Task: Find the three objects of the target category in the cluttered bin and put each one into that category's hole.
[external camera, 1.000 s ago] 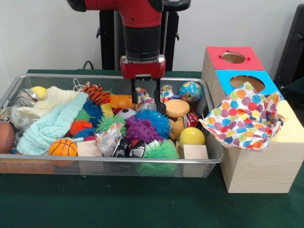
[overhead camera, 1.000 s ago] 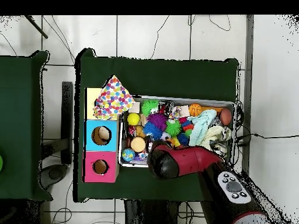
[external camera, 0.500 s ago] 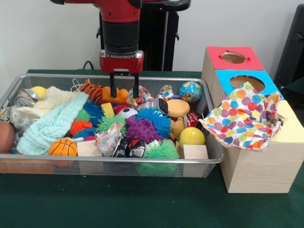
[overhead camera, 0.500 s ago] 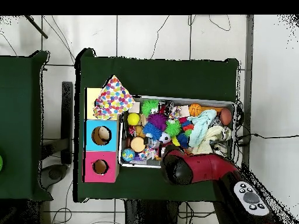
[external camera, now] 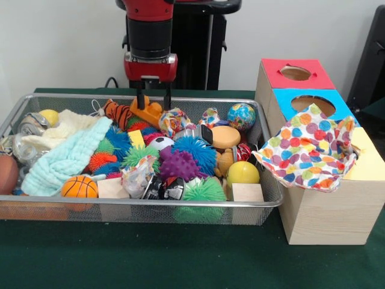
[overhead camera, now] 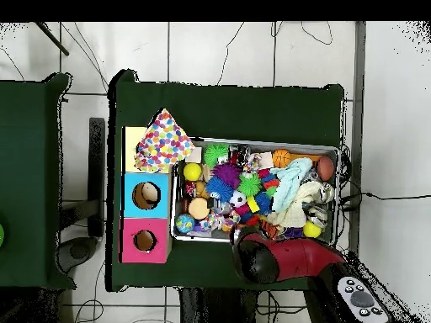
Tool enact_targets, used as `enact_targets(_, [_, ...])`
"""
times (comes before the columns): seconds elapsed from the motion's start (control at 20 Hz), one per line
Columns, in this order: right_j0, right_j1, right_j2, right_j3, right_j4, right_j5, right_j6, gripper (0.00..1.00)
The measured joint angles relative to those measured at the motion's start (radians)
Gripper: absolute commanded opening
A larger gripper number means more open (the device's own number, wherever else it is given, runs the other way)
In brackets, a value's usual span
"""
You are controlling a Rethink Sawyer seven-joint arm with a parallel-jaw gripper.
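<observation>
The wire-mesh bin [external camera: 120, 205] is full of toys. One dotted cloth [external camera: 310, 147] lies draped over the yellow-topped box [external camera: 368, 159] and hides its hole; it also shows in the overhead view [overhead camera: 162, 141]. Two more crumpled dotted cloths lie in the bin's far part, one [external camera: 173, 120] just right of the gripper and one [external camera: 210, 115] beside the globe ball. My gripper [external camera: 155, 103] is open and hangs at the bin's far rim, with its fingers on either side of an orange toy [external camera: 148, 112]. In the overhead view the arm [overhead camera: 278, 259] covers the gripper.
The blue-topped box [external camera: 283, 99] and red-topped box [external camera: 274, 73] stand behind the yellow one. A mint-green towel [external camera: 66, 159] and a cream knitted cloth [external camera: 63, 129] fill the bin's left. Spiky balls, a basketball [external camera: 79, 186], a yellow ball [external camera: 243, 173] and wooden blocks crowd the middle.
My arm has moved left in the front view and drawn back to the bin's far rim. The gripper has stayed open. The cloths have not moved.
</observation>
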Motion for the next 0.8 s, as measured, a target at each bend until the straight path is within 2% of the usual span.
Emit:
enact_targets(0.35, [0.057, 0.008, -0.040, 0.014, 0.000, -0.059, 0.000, 1.00])
enact_targets(0.6, [0.122, 0.048, -0.064, 0.008, 0.000, -0.116, 0.000, 1.00])
enact_targets(0.8, [0.147, 0.086, -0.067, -0.002, 0.001, -0.144, 0.000, 1.00])
